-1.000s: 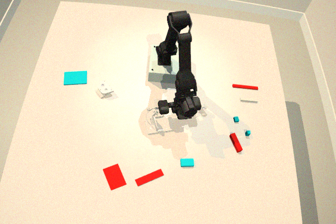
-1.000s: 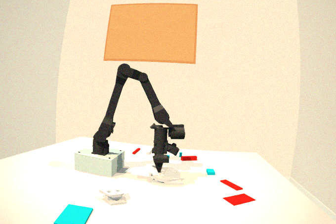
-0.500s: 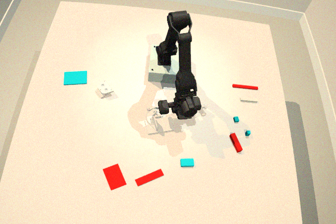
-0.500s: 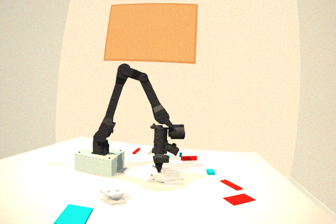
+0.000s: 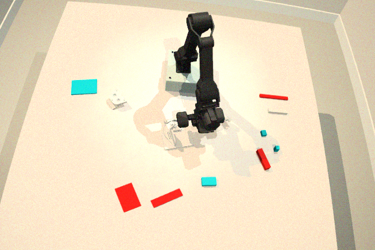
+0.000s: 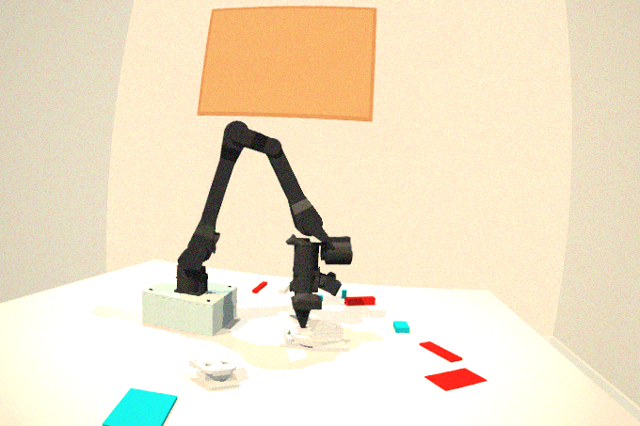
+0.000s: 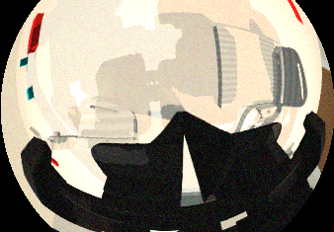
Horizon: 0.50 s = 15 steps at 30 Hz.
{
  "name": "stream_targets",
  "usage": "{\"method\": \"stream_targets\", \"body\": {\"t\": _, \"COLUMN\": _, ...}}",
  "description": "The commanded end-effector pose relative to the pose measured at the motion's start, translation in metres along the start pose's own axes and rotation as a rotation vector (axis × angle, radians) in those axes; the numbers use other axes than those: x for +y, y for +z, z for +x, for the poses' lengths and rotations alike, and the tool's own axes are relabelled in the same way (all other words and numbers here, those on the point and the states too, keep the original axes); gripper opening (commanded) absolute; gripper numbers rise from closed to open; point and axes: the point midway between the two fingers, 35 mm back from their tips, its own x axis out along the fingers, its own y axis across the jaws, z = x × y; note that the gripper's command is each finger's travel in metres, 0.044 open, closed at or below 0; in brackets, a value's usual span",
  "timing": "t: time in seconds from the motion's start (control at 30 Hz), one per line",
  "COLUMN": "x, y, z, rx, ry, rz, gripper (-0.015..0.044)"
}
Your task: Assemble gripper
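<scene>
My gripper is shut, with nothing visible between the fingertips. It points down, low over the table beside white parts; the arm hides its tips in the top view. A pale flat part, with a ribbed side in the wrist view, lies beside the gripper. A curved white piece is at its arm-side edge. Another pale ribbed part lies on the gripper's other side. A white plate with round holes rests tilted on a small stand. Pins and gear teeth are too washed out to tell.
The arm stands on a pale green box. Cyan slabs, red slabs, red bars, a white bar and small teal cubes lie around.
</scene>
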Motion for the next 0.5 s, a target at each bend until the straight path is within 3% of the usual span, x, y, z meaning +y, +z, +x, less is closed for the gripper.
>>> {"method": "stream_targets", "body": {"t": 0.0, "x": 0.0, "y": 0.001, "z": 0.009, "rx": 0.004, "ry": -0.004, "rz": 0.004, "gripper": 0.0}}
{"method": "stream_targets", "body": {"t": 0.47, "x": 0.015, "y": 0.004, "z": 0.001, "rx": 0.0, "ry": 0.001, "rz": 0.001, "gripper": 0.0}}
